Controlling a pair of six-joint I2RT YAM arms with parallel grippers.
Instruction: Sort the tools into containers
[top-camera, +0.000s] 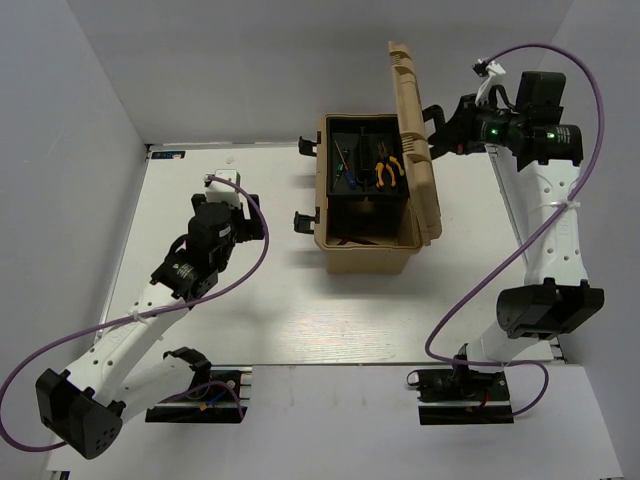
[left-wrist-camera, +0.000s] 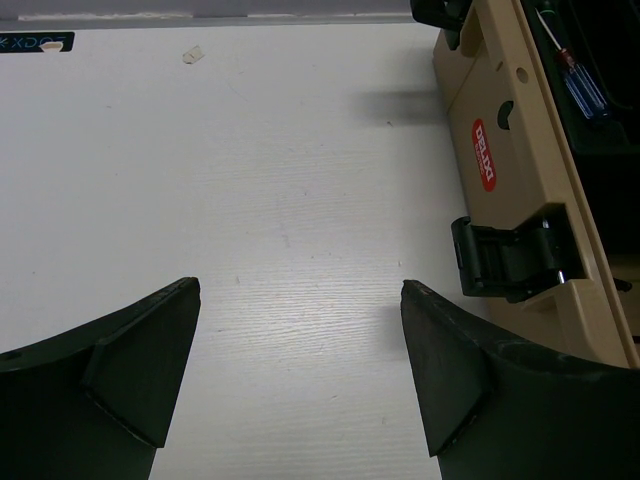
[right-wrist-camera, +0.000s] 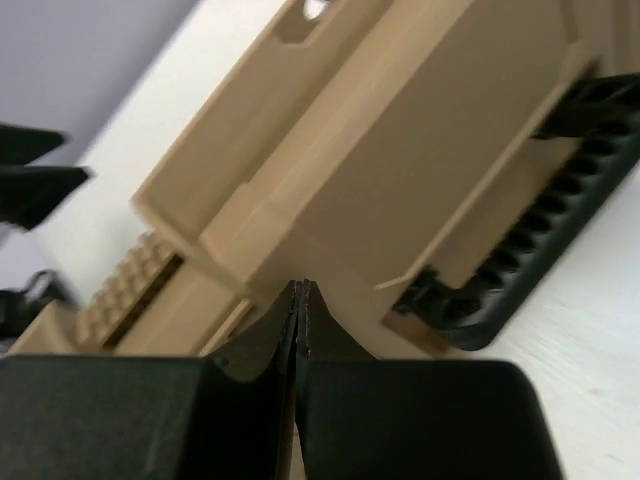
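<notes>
We count one toolbox (top-camera: 370, 258), its long axis running near to far and its lid (top-camera: 425, 190) raised along the right side. The tray (top-camera: 365, 215) holds two pliers (top-camera: 388, 168) in the right compartment and two screwdrivers (top-camera: 345, 165) in the left. All lie roughly along that axis. The left gripper (left-wrist-camera: 300, 290), left of the toolbox, gapes wide. The right gripper (right-wrist-camera: 300, 295) has its fingers pressed together at the lid. The right wrist and top external views show the handle (right-wrist-camera: 540, 220).

Toolbox (top-camera: 370, 255) contents small but can be told apart; left wrist view crops it; right wrist view blurred
</notes>
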